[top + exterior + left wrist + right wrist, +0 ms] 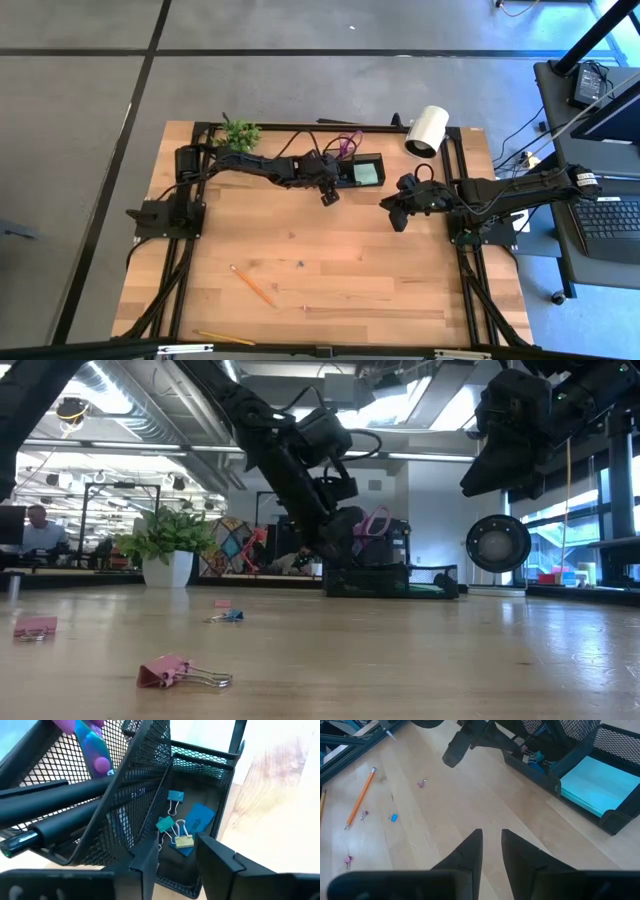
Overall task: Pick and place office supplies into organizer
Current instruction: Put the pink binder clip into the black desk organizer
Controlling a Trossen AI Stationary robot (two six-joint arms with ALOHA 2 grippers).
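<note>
The black mesh organizer (356,172) stands at the table's far middle, with a light-green sticky-note pad (367,174), purple-handled scissors (90,742) and black pens (50,815) in it. Several small binder clips (174,827) lie on the floor of its low compartment. My left gripper (175,865) hangs open just above that compartment's near wall, slanting down, with nothing between its fingers. My right gripper (491,845) hovers over bare table to the organizer's right, its fingers a narrow gap apart and empty.
An orange pencil (253,286) and a yellow one (225,338) lie near the table's front left. Pink binder clips (180,672) and a small blue one (393,818) are scattered mid-table. A white cylinder (427,130) and a potted plant (240,132) stand at the far edge.
</note>
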